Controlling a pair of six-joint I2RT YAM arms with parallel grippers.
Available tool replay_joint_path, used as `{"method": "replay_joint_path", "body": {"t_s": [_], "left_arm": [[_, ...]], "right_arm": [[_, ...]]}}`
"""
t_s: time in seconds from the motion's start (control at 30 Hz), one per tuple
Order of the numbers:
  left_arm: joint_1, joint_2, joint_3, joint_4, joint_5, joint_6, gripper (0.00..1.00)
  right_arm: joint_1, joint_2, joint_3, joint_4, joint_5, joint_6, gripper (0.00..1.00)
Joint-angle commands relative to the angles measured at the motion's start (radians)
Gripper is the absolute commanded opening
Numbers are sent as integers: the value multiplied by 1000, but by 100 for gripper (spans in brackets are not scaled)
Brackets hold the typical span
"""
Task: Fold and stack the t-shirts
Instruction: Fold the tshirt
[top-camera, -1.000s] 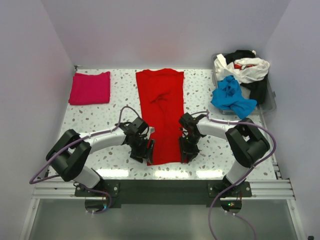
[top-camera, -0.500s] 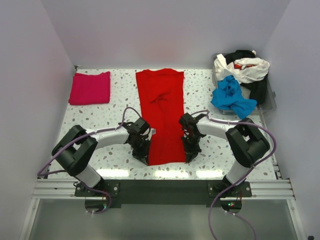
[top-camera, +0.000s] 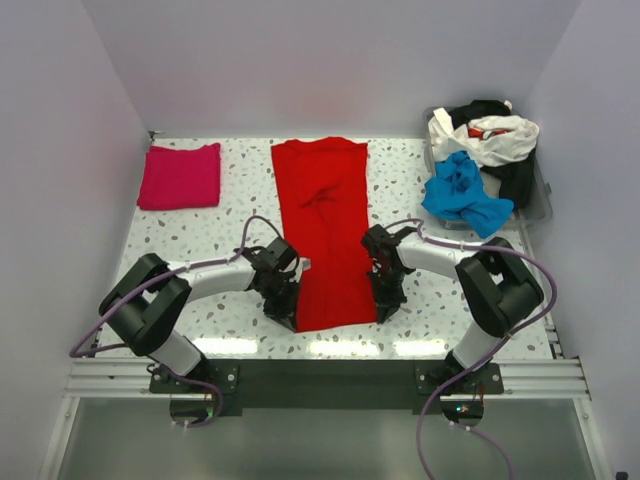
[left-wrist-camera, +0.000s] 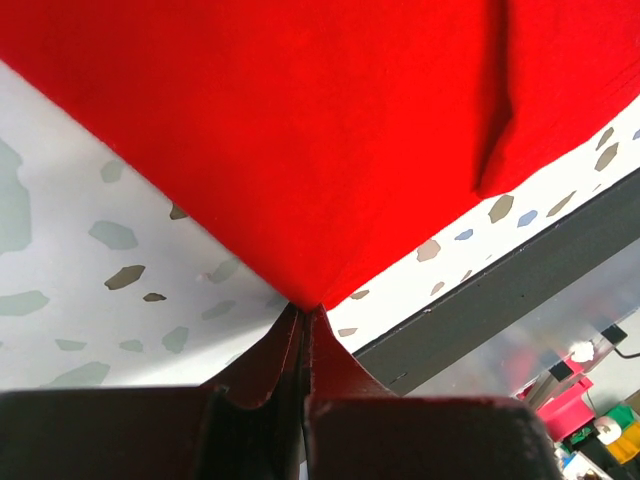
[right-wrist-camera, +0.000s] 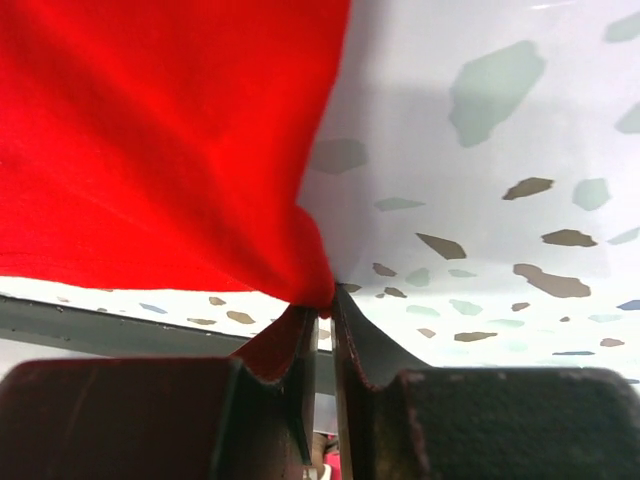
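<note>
Looking down from the top camera, we hold the red t-shirt, narrowed to a long strip, by its near corners. The left gripper has one, the right gripper the other, and the cloth lies flat beyond both. Past the left gripper sits a folded magenta t-shirt. Past the right gripper, the blue t-shirt, white t-shirt and black t-shirt are heaped in a bin.

In the left wrist view, our fingers pinch the red corner. In the right wrist view, they clamp it likewise.

We judge one shirt done, this one half folded, the heap untouched.
</note>
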Motion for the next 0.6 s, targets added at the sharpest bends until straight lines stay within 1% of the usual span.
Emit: {"method": "replay_joint_path", "body": {"t_s": [0.0, 0.13, 0.2, 0.23, 0.27, 0.33, 0.43, 0.57], "left_arm": [[-8, 11, -57, -19, -129, 25, 0], [-9, 8, -52, -19, -125, 27, 0], [-9, 4, -54, -16, -122, 28, 0], [-8, 2, -54, -14, -122, 30, 0], [-9, 0, -52, -14, -118, 30, 0], [-9, -7, -52, -13, -117, 28, 0], [-9, -10, -51, -14, -118, 28, 0], [-9, -9, -48, -17, -117, 28, 0]], "right_arm": [[-17, -37, -24, -23, 76, -4, 14], [-25, -51, -29, -34, 83, -4, 20], [-28, -62, -26, -46, 87, -6, 25], [-28, -68, -24, -49, 87, -6, 29], [-28, -77, -23, -57, 87, -6, 35], [-29, -85, -19, -63, 77, -7, 42], [-29, -96, 2, -63, 45, -12, 46], [-28, -108, 60, -48, -2, -21, 49]]}}
